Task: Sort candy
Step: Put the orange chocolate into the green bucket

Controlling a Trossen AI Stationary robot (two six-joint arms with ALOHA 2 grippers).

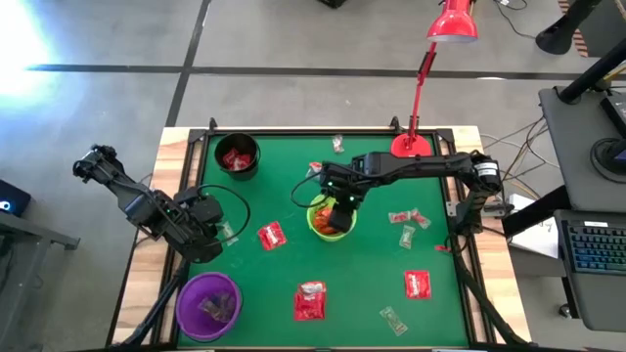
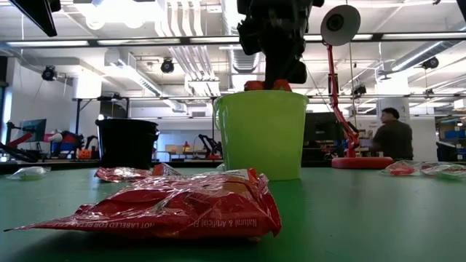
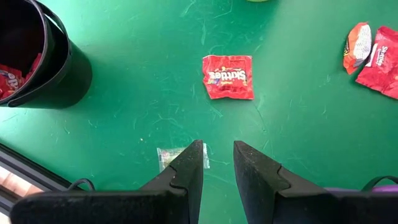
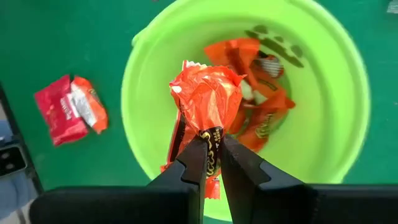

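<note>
Orange-red crinkled foil, an orange wrapper [image 4: 207, 99], is pinched at its tail between the fingers of the right gripper [image 4: 211, 163] directly over the lime-green bowl [image 4: 149, 74], where more orange wrappers [image 4: 261, 118] are piled. "Skittles" is read on a flat red packet [image 3: 228, 76] ahead of the left gripper [image 3: 218, 163], whose fingers are held slightly apart above a pale twist wrapper [image 3: 166, 157]. Red packets [image 1: 236, 157] are seen inside the black bowl [image 1: 252, 166].

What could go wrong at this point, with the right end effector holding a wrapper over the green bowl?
1. The right end effector pinches the crinkled orange wrapped candy only by one end above the round lime-green plastic bowl; it might cling on release.
2. The bowl looks light; a descending arm could nudge it.
3. The left end effector hovers beside a small clear-wrapped sweet; a misaligned grasp may push it away.
</note>
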